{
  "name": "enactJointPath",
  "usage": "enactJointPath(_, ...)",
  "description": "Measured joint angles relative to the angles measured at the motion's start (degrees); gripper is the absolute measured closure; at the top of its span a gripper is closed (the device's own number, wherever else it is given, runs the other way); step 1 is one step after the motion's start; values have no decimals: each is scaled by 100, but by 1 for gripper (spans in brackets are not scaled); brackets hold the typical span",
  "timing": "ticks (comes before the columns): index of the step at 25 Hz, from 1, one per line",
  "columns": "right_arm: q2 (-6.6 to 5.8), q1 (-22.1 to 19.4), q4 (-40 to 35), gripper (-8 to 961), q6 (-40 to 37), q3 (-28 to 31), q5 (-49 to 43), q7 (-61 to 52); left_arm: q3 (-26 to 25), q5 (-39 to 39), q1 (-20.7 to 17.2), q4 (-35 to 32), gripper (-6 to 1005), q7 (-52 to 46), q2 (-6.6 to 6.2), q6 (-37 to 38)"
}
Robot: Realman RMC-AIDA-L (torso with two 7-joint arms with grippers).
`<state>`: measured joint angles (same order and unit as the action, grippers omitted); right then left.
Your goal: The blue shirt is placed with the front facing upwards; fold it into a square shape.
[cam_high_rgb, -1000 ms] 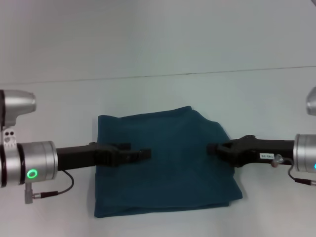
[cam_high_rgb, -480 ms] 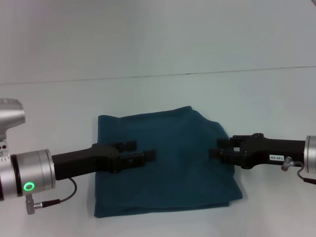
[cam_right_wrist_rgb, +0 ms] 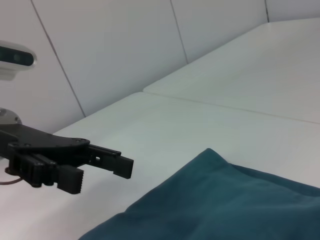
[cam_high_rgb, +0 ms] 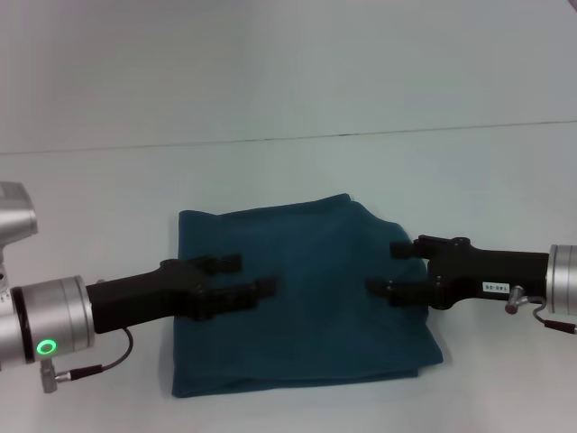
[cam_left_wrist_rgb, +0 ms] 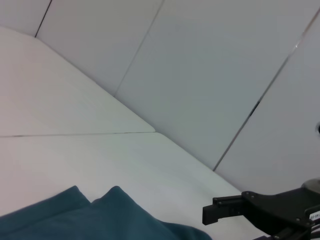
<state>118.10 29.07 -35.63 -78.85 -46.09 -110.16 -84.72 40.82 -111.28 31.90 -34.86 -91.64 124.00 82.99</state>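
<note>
The blue shirt [cam_high_rgb: 306,298] lies folded into a rough square on the white table, plain teal side up, with no lettering showing. My left gripper [cam_high_rgb: 246,276] hovers open over the shirt's left part, nothing between its fingers. Opposite it, my right gripper [cam_high_rgb: 385,267] hangs open over the right part, also holding nothing. The left wrist view shows a corner of the shirt [cam_left_wrist_rgb: 100,217] and one of the right gripper's fingers [cam_left_wrist_rgb: 222,212]. The right wrist view shows the shirt [cam_right_wrist_rgb: 225,200] and the left gripper [cam_right_wrist_rgb: 102,175] beyond its edge.
The white table [cam_high_rgb: 288,180] spreads around the shirt on all sides. A thin seam [cam_high_rgb: 361,135] runs across it behind the shirt. Pale wall panels [cam_left_wrist_rgb: 210,75] rise past the table.
The right gripper went from closed to fingers spread apart over the shirt. The right gripper rose slightly. The shirt has not shifted.
</note>
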Motion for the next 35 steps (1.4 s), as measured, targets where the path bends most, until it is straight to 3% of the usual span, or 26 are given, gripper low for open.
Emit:
enactJointPath(6,37,16,-5,36,-4,-22,-3,40,-4,21,-50,-21,122,400,-7,41)
enactJointPath(35,-25,-54,-362,47,-449,-97,-295,145,-9,38,-43,-117,119,639,-25,213)
